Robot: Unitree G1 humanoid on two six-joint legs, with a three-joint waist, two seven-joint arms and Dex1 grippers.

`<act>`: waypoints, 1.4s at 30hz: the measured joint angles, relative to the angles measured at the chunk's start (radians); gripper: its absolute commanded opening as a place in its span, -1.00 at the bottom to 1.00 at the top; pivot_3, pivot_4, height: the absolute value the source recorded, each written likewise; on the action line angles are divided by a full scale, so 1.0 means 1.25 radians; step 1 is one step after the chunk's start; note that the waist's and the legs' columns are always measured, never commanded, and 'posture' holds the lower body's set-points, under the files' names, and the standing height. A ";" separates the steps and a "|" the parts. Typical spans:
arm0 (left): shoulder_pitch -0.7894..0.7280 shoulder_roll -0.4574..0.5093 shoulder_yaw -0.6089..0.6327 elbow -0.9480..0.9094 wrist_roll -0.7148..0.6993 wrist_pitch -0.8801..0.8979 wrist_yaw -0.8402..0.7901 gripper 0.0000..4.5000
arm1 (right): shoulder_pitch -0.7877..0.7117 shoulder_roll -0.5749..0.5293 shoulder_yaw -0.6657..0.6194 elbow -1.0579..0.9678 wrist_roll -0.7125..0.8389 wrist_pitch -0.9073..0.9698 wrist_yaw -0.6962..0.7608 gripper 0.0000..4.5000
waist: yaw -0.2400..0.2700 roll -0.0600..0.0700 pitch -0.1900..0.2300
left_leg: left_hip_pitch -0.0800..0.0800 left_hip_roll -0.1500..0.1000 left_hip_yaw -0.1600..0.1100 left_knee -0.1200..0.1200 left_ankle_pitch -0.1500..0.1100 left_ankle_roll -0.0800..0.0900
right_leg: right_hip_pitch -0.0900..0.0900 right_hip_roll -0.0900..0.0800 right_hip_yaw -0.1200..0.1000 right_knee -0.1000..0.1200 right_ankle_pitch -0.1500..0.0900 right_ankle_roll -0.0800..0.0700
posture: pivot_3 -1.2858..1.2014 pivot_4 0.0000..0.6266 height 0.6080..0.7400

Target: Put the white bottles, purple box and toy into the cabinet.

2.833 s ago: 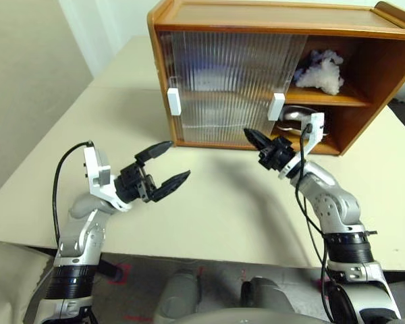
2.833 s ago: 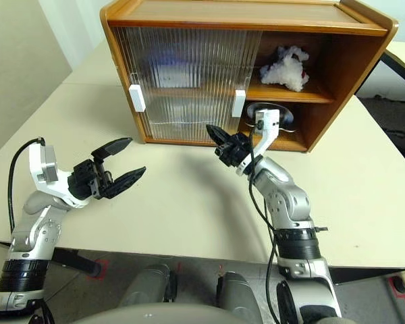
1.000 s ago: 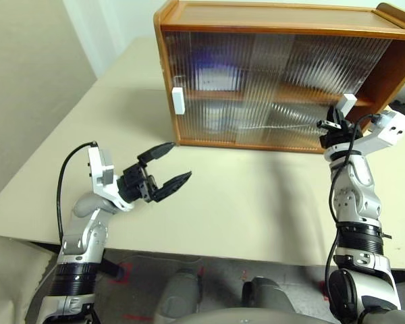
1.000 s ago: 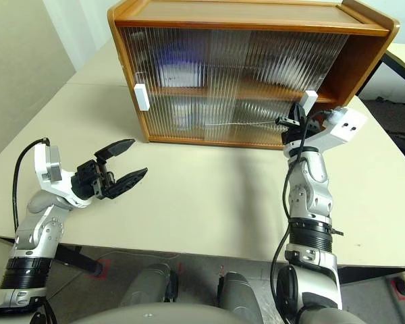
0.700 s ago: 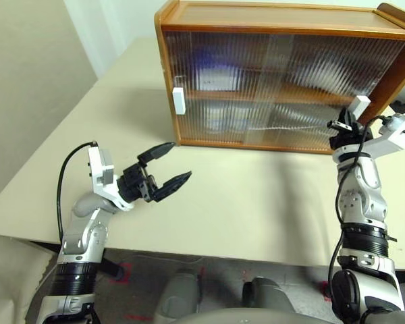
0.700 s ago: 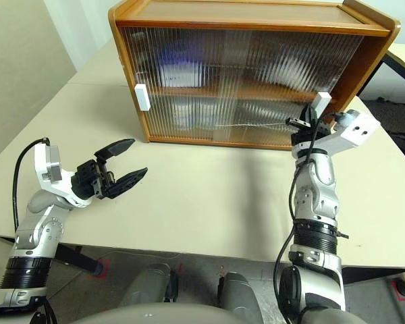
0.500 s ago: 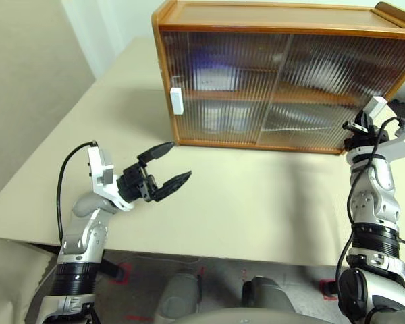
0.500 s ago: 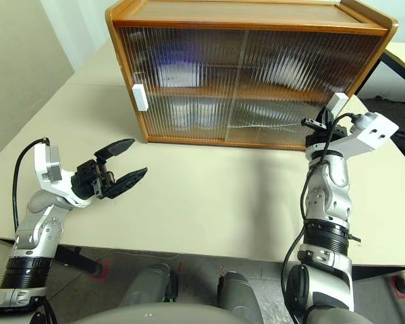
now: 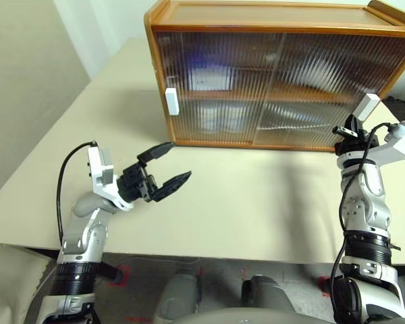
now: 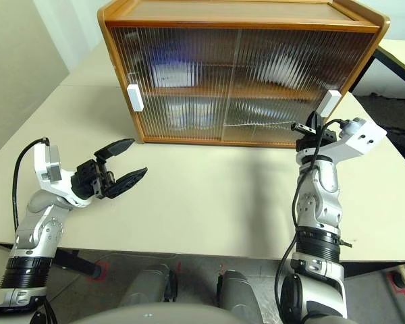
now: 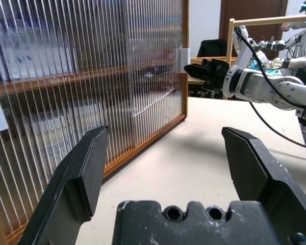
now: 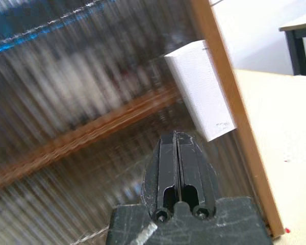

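Observation:
The cabinet stands at the back of the table with both ribbed sliding doors shut. Blurred white-and-blue shapes, perhaps the purple box, show through the left door on the upper shelf. The white bottles and the toy are also behind the doors. My right gripper is shut and empty, its tip close beside the right door's white handle at the cabinet's right end; I cannot tell whether it touches. My left gripper hangs open and empty over the table, in front of the cabinet's left end. The left wrist view shows its fingers spread wide.
The left door's white handle sits at the cabinet's left edge. The beige table stretches between my arms. Its near edge runs just below my forearms. Another table stands to the right behind the cabinet.
My right gripper has pushed the right door across the open right side, which now hides the toy and shelves, then drawn back slightly. The left arm has kept still. The camera has shifted.

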 measured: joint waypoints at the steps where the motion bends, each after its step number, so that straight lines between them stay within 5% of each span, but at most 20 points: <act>1: 0.002 0.000 0.004 0.000 0.000 0.000 0.000 1.00 | 0.012 0.002 0.019 -0.012 -0.004 -0.003 0.017 -0.99 | -0.002 0.000 0.000 | 0.000 0.000 0.000 0.000 0.000 0.000 | 0.000 0.000 0.000 0.000 0.000 0.000 | 0.20 -1.00 1.00; 7: 0.028 0.000 0.047 0.003 0.001 -0.002 0.038 1.00 | 0.131 -0.027 0.122 -0.027 0.004 -0.090 0.273 -0.90 | -0.001 0.000 0.000 | 0.000 -0.001 0.000 0.000 0.000 0.000 | 0.001 0.000 -0.001 -0.001 -0.001 0.001 | 0.21 -1.00 1.00; 12: 0.031 0.024 0.096 0.085 0.095 -0.007 0.193 1.00 | 0.174 -0.104 0.083 0.065 0.071 -0.098 0.431 -0.20 | 0.011 -0.001 0.001 | 0.001 -0.001 0.000 0.001 0.000 0.000 | 0.002 -0.001 -0.001 -0.001 -0.001 0.002 | 0.21 -1.00 1.00; 19: 0.006 0.031 0.206 0.216 0.184 -0.025 0.439 1.00 | 0.083 -0.241 -0.081 0.415 0.108 -0.127 0.479 0.96 | 0.021 -0.003 0.002 | 0.001 0.000 0.000 0.000 -0.002 -0.004 | 0.001 -0.001 -0.001 -0.001 0.000 0.000 | 0.22 -1.00 1.00; 29: -0.037 -0.002 0.172 0.279 0.238 -0.031 0.509 1.00 | -0.117 -0.404 -0.121 0.811 0.088 -0.197 0.624 0.98 | 0.032 -0.004 0.001 | 0.001 -0.001 0.001 0.000 -0.002 -0.003 | 0.001 -0.001 0.000 -0.002 0.001 0.000 | 0.22 -1.00 1.00; 42: -0.040 -0.042 0.144 0.202 0.245 -0.002 0.539 1.00 | -0.117 -0.464 -0.175 0.939 0.076 -0.246 0.711 0.98 | 0.059 -0.008 -0.001 | 0.001 -0.001 0.001 -0.008 -0.003 -0.005 | 0.001 -0.003 0.000 -0.006 0.001 0.000 | 0.23 -1.00 1.00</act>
